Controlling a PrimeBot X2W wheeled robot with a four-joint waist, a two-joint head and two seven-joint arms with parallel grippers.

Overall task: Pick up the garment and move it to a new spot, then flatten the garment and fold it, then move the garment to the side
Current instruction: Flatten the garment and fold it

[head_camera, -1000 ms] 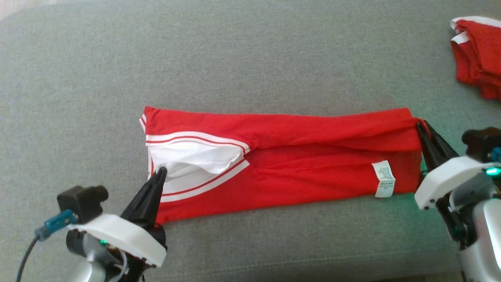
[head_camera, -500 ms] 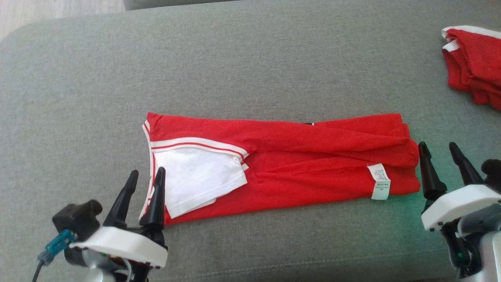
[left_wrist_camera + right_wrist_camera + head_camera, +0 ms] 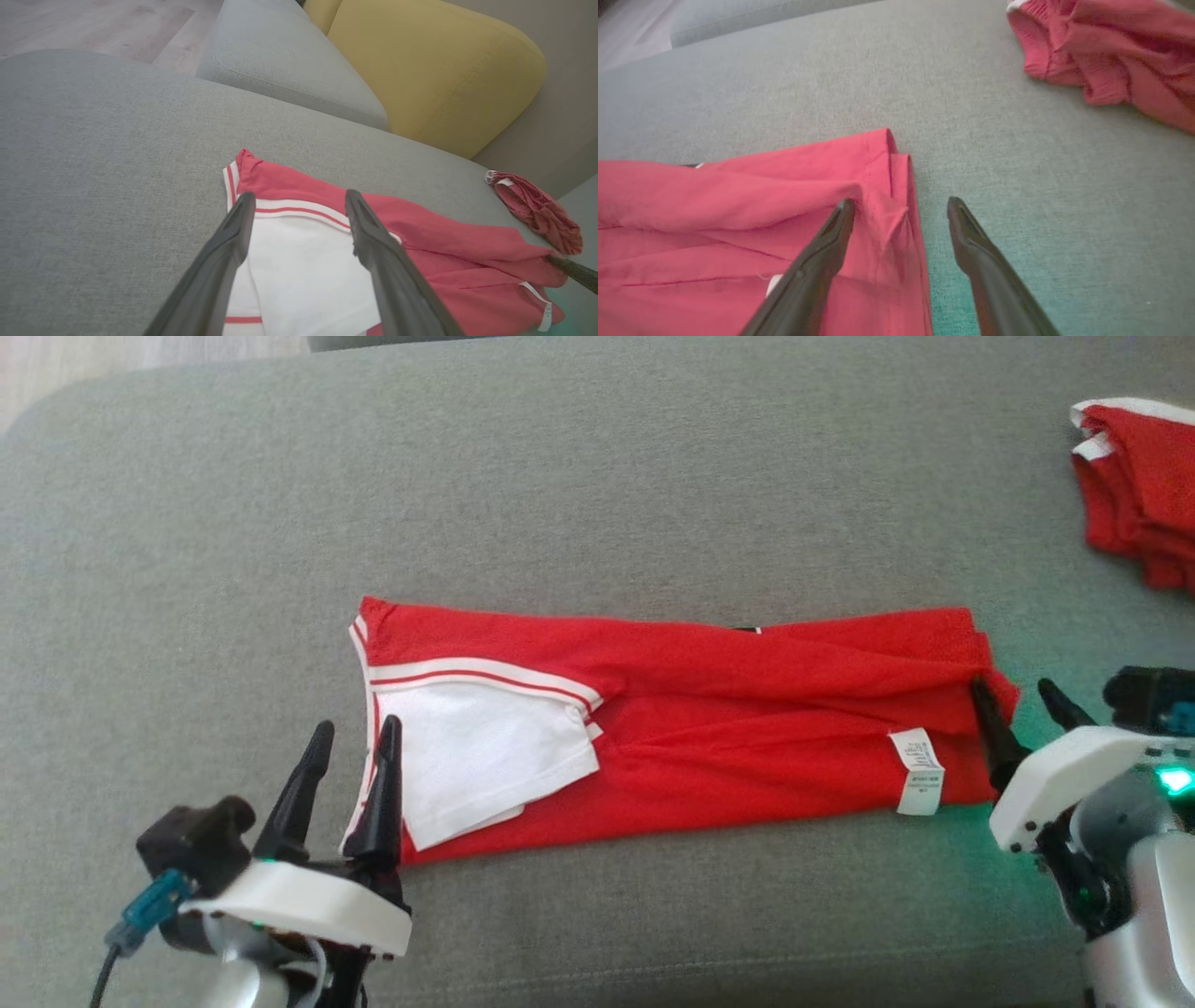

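Red garment (image 3: 728, 737) folded long on grey cushion (image 3: 597, 476); both arms' jaws spread wide

Garment (image 3: 709, 728) between left tool (image 3: 357, 724), right tool (image 3: 1011, 684)

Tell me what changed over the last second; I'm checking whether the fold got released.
The left pincer and right pincer opened, letting go of the ends of the folded red-and-white fabric garment, whose white flap settled flat. The crumpled red cloth pile on the grey sofa cushion stayed put.
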